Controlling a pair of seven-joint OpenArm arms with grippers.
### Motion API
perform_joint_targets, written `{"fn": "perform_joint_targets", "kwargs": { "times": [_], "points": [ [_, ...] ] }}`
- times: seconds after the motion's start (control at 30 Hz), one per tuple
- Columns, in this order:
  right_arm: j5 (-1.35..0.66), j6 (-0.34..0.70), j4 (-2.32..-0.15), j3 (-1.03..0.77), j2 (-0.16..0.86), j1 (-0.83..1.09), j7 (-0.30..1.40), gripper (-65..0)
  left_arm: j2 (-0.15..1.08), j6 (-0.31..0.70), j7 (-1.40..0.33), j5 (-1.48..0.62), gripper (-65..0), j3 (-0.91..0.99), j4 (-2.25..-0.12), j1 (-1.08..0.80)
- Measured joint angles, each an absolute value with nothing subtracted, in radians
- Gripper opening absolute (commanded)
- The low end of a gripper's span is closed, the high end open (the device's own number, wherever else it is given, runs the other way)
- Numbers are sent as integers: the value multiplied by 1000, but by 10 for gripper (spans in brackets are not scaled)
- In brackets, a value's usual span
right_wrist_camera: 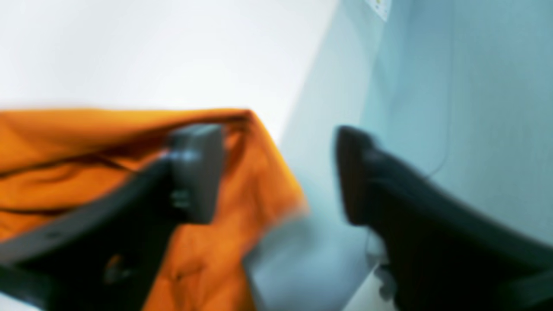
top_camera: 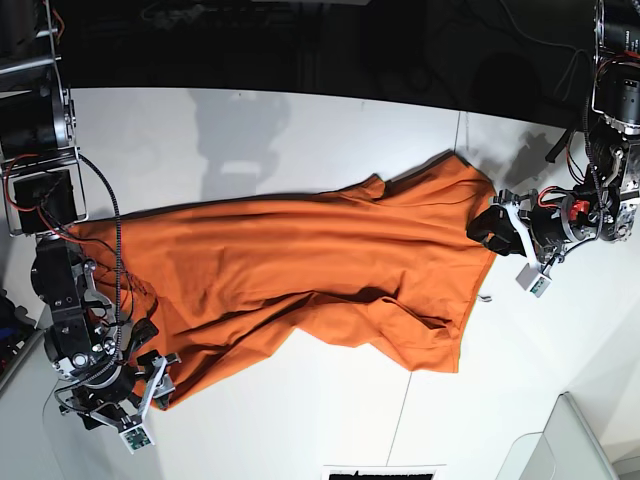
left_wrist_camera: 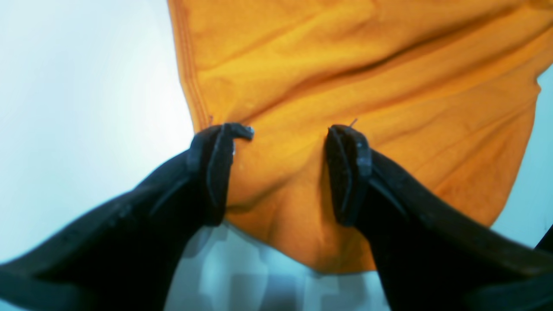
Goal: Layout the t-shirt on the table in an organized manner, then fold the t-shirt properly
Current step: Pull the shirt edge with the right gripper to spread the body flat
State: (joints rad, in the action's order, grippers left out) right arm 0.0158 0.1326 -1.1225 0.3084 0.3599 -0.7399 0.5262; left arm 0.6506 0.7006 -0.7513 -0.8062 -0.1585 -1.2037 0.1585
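The orange t-shirt [top_camera: 300,270] lies stretched and wrinkled across the white table [top_camera: 300,130], running from the left edge to the right of middle. My left gripper [top_camera: 495,228] is at the shirt's right end. In the left wrist view it [left_wrist_camera: 285,134] is open, its black fingers wide apart over the t-shirt [left_wrist_camera: 345,65] near a stitched hem. My right gripper [top_camera: 160,375] is at the shirt's lower left corner. The blurred right wrist view shows it [right_wrist_camera: 276,172] open, one finger over the t-shirt [right_wrist_camera: 65,151] and the other over bare table.
A thin dark seam [top_camera: 403,420] crosses the table. A clear plastic container [top_camera: 560,440] sits at the bottom right corner. Both arms' bases and cables stand at the left and right edges. Beyond the far table edge is dark background.
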Motion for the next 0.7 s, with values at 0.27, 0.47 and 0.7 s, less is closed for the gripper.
{"fn": "perform_joint_targets", "kwargs": {
  "times": [0.27,0.47,0.7],
  "points": [
    [14,7,-1226,231,363,-593,674,-214,651,701,-752,-805,-272,-158,-1204,158],
    [-50,5,-1450,-30,358,-318,700,-214,651,701,-752,-805,-272,-158,-1204,155],
    [-227,196,-1465,-337,360,-184,693,-214,651,700,-753,-817,-272,-158,-1204,153]
  ]
}}
